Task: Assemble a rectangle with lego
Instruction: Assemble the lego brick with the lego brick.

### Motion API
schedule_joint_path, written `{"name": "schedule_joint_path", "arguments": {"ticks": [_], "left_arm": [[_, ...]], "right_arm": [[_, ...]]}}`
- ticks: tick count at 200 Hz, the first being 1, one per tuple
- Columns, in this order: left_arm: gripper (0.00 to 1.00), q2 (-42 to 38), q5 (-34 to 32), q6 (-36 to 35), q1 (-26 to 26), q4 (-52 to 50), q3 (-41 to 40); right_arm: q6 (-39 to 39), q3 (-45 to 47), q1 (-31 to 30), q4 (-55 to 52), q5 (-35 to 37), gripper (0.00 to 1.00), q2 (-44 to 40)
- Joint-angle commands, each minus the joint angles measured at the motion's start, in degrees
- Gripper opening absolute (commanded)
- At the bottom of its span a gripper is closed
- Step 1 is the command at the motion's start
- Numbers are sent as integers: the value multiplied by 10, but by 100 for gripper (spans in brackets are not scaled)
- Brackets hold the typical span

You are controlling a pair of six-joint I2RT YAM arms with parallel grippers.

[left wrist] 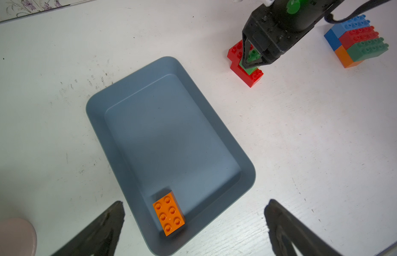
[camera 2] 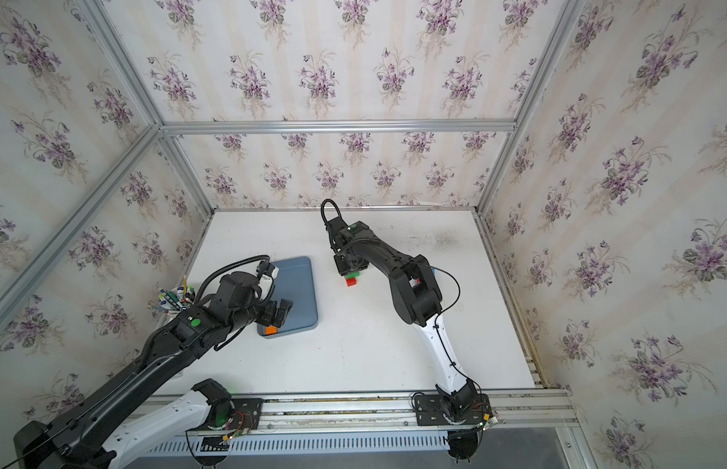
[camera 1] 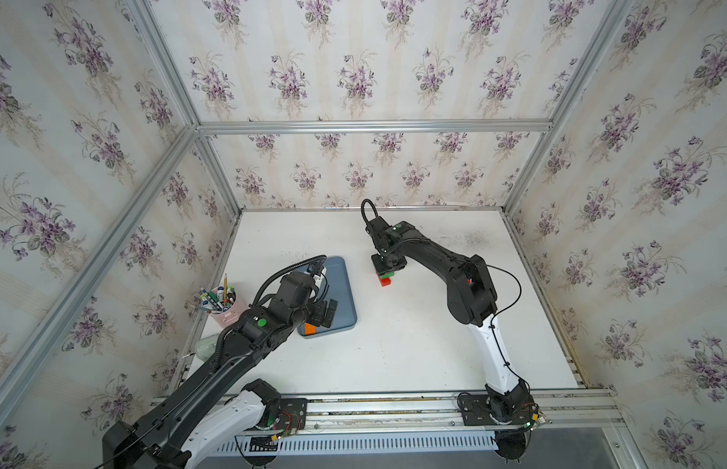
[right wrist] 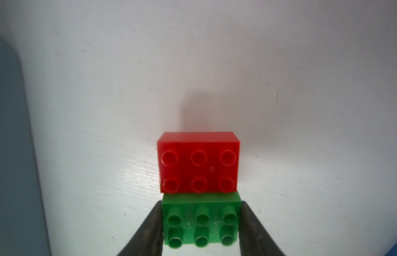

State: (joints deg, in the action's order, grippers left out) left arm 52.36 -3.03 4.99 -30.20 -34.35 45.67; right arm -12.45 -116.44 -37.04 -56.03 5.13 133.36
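Mostly the top views hid the work: at mid-frame the right arm's (camera 1: 467, 292) wrist covered the lego (camera 1: 387, 278), leaving slivers of red and green. Its elbow, right of centre, masked nearly all of the built block (left wrist: 357, 42). That block was plain in the left wrist view as blue, red, green and orange bricks.

The right wrist view showed the right jaws pinching the ends of a green brick (right wrist: 202, 223), their bases cut off by the frame, with a red brick (right wrist: 198, 163) touching its long side. Whether the green one sat on others could not be told there.

The left jaws, spread wide, were cropped too. A blue-grey tray (left wrist: 95, 115), overlapped by the left arm (camera 1: 248, 337) left of centre, held one orange brick (left wrist: 168, 213) in a corner.

The white counter (camera 1: 414, 345) was scuffed. Floral wallpaper (camera 1: 353, 77) and aluminium rails (camera 1: 374, 127) enclosed it.
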Motion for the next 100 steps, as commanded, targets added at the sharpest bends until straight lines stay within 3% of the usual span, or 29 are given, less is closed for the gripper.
{"name": "schedule_joint_path", "arguments": {"ticks": [1, 100], "left_arm": [[100, -1, -6, -6, 1, 10, -2], [100, 0, -8, -6, 1, 9, -2]], "right_arm": [[-1, -9, -1, -13, 5, 48, 8], [6, -8, -2, -18, 11, 47, 28]]}}
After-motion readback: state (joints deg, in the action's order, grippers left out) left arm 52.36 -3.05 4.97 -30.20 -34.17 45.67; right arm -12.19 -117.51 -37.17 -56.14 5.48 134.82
